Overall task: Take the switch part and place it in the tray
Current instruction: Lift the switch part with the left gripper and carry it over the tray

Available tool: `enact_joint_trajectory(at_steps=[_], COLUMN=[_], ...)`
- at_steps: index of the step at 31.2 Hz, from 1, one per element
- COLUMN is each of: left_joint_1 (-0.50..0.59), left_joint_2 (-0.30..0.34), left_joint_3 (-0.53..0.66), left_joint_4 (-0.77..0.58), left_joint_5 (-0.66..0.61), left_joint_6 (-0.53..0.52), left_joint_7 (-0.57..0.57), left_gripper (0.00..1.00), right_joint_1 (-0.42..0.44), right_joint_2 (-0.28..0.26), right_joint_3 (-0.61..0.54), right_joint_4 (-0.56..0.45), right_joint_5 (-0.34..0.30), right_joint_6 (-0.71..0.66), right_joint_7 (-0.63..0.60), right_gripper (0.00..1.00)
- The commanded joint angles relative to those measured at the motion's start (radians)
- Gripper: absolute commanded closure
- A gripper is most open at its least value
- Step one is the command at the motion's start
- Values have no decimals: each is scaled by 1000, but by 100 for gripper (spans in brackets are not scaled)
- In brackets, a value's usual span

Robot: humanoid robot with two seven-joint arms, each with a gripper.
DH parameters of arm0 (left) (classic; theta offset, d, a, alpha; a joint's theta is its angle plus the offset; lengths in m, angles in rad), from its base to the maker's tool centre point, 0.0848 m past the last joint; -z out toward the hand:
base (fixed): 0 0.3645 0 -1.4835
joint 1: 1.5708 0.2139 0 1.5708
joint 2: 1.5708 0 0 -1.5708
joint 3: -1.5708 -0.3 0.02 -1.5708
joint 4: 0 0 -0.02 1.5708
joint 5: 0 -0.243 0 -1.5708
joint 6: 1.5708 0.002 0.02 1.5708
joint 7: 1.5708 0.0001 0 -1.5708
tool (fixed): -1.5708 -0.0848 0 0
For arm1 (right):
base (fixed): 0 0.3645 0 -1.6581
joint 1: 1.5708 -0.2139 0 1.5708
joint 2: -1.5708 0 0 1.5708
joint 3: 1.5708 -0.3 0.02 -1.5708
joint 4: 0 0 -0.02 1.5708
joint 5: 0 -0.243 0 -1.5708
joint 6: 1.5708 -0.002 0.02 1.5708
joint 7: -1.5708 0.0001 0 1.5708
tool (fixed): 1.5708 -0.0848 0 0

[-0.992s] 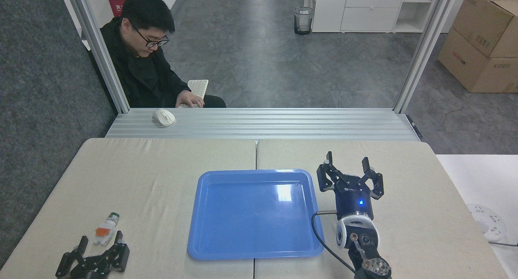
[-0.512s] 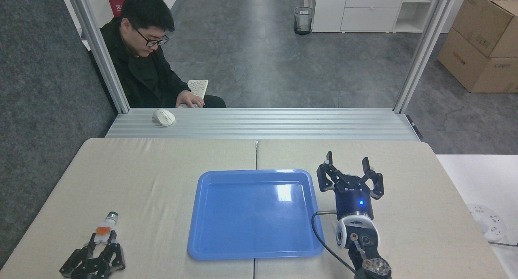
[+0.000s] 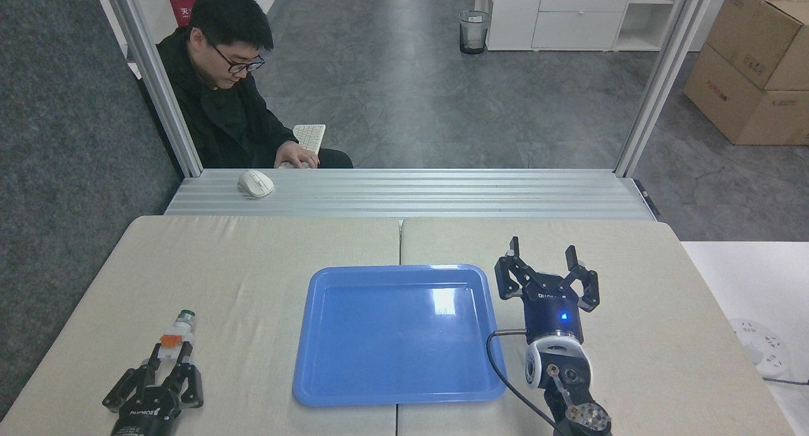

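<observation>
The grasp is made and the carry is about to begin: the left gripper (image 3: 169,355), at the near left corner of the table (image 3: 253,259), has its fingers drawn together on the white base of the switch part (image 3: 177,336). The part sticks out beyond the fingertips, orange band in the middle and green cap pointing away from the robot, tilted slightly to the right. Whether it is clear of the cloth or just resting on it cannot be told from this angle.

The tray (image 3: 328,385) lies in the middle of the table, well to the right of the part, and holds nothing. The next move, as I judge it, calls for a lift high enough to clear the raised rim, a sweep rightward over the blue floor, then a lowering and release. The hold is only on the base end, so a jerky swing could let the part pivot or slip.

The left arm enters at the bottom edge, its gripper low over the table and aimed away from the robot. The right gripper (image 3: 545,259) stands idle just beside the tray's right rim, pointing up and away, fingers spread apart and holding nothing
</observation>
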Motion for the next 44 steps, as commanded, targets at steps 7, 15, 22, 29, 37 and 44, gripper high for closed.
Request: enact_joint_trajectory(at_steps=[7,15,22,29,37,44], left_joint_1=[-147,-252,-253,-246,-232,-232], left_joint_2=[-11,-103,-127,-115,-94,-92], left_joint_3=[-285,-492,-563,-564,-547,-523], left_joint_4=[-332,-154,-83,-59,-66,-86], left_joint_5=[-52,-311,-365,-362,-353,-348], left_joint_6=[-84,-89,-93,-122,-130,-124], left_joint_7=[-30,-137,-172,-243,-297,-315], left_gripper=[100,100,100,100,66,42], right_joint_1=[0,0,0,0,0,0], right_joint_2=[1,3,4,3,3,3], right_joint_3=[0,0,0,0,0,0], right_joint_4=[0,0,0,0,0,0], right_joint_5=[0,0,0,0,0,0], right_joint_6=[0,0,0,0,0,0], right_joint_7=[1,1,1,1,1,1], right_gripper=[0,0,0,0,0,0])
